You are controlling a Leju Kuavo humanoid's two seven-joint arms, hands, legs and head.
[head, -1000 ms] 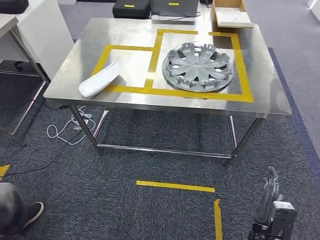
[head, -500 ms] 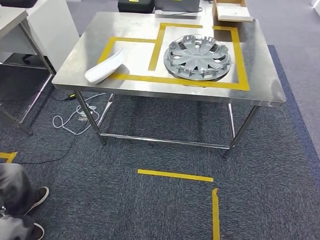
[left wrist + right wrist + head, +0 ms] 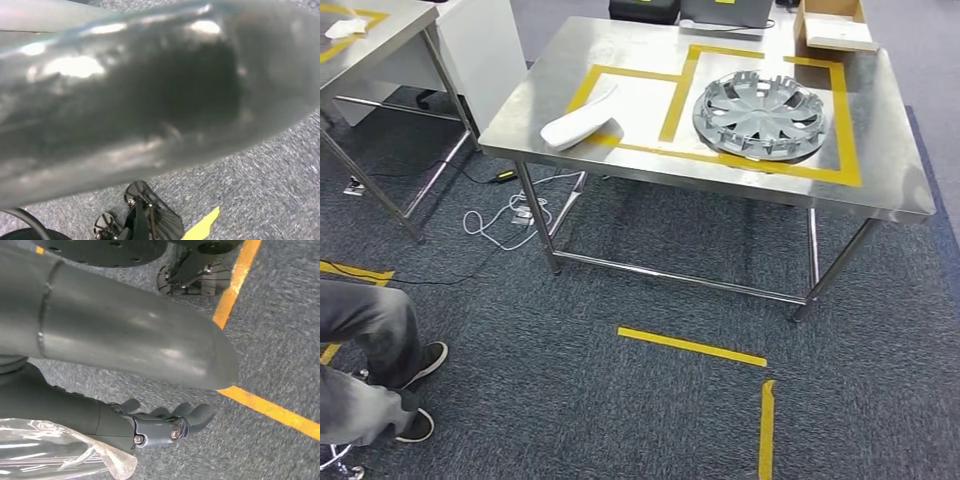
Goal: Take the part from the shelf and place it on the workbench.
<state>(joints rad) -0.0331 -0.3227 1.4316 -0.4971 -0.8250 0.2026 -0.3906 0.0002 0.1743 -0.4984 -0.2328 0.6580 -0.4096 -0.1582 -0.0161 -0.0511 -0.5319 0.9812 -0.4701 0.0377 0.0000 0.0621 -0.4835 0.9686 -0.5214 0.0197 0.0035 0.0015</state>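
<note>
The steel workbench [image 3: 909,150] stands ahead with yellow tape boxes marked on its top. A grey wheel cover [image 3: 761,113] lies in the right box. A white curved part [image 3: 576,125] rests on the tape line near the bench's front left corner. In the right wrist view my right hand [image 3: 162,425] hangs over the carpet with its dark fingers stretched out and nothing in them. In the left wrist view a blurred grey part of my body sits close to the camera, and my left hand's fingers cannot be made out.
A person's legs and shoes [image 3: 373,350] stand at the lower left. A second table [image 3: 388,25] is at the far left, with white cables [image 3: 501,215] on the floor between the tables. Yellow tape [image 3: 691,347] marks the carpet. A cardboard box [image 3: 833,25] sits behind the bench.
The camera has swung left, so the bench now sits further right in the picture and the person's legs show more. My right hand has dropped out of the head view.
</note>
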